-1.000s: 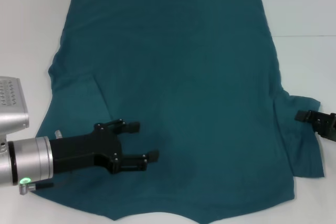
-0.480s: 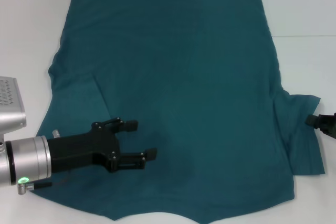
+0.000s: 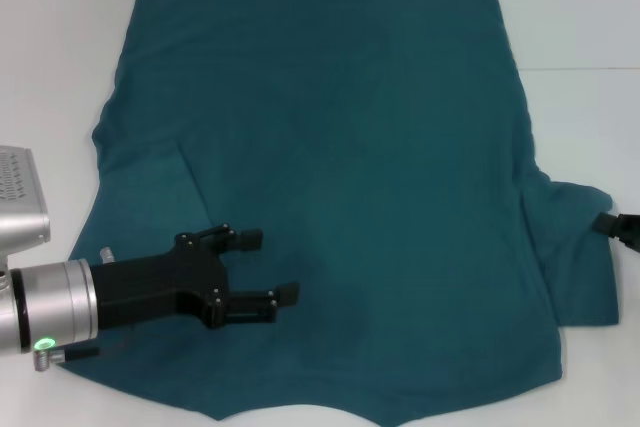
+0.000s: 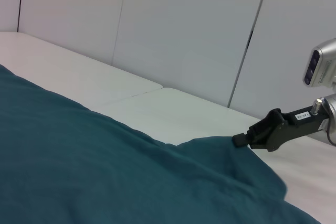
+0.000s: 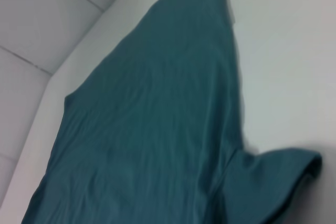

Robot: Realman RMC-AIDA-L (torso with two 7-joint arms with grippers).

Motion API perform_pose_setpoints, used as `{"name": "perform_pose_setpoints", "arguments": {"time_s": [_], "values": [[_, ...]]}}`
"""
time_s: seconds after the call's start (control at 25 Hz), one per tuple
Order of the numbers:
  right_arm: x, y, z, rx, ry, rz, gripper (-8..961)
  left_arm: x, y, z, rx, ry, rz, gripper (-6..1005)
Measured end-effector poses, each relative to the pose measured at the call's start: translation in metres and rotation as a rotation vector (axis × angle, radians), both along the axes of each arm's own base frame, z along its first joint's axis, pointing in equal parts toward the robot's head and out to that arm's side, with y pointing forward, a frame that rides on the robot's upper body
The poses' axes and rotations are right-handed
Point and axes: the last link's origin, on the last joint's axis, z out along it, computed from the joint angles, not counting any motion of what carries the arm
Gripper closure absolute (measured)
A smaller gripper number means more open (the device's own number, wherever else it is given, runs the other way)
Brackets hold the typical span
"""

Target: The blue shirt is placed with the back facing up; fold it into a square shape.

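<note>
The blue shirt (image 3: pixel 340 147) lies spread flat on the white table (image 3: pixel 60 47), plain side up, its hem at the far edge. My left gripper (image 3: pixel 272 265) hovers low over the shirt's near-left part, open, with nothing between its fingers. At the picture's right edge my right gripper (image 3: pixel 603 223) shows only its tip, against the outer edge of the shirt's right sleeve (image 3: pixel 580 267). In the left wrist view the right gripper (image 4: pixel 239 140) looks pinched on the sleeve's edge, where the cloth rises to a small peak. The right wrist view shows the sleeve (image 5: pixel 273 182) with a curled rim.
Bare white table surrounds the shirt, with a seam (image 3: pixel 580 69) running across at the right. White wall panels (image 4: pixel 184 30) stand behind the table. The left sleeve (image 3: pixel 140 187) lies folded in over the shirt's body.
My right gripper has slid rightward, almost out of the head view, staying at the sleeve's edge. The sleeve's lower edge has shifted slightly. The left gripper has barely moved.
</note>
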Motion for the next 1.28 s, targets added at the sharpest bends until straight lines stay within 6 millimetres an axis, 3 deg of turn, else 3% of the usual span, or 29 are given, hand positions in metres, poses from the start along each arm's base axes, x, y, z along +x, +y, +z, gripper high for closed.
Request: {"name": "perform_pose_setpoints", "arguments": {"time_s": [0.28,0.8,1.28], "values": [[0.004,0.004,0.002,0.111,0.000,-0.003,953,0.000,0.000,0.000,-0.002,-0.002,0.003,66],[-0.004,0.030,0.032,0.188,-0.060,0.064,954,0.000,0.000,0.000,0.001,-0.006,0.005,65],[-0.015,0.039,0.024,0.155,-0.080,0.115,953,0.001,0.002,0.001,0.011,-0.014,0.008,66]]}}
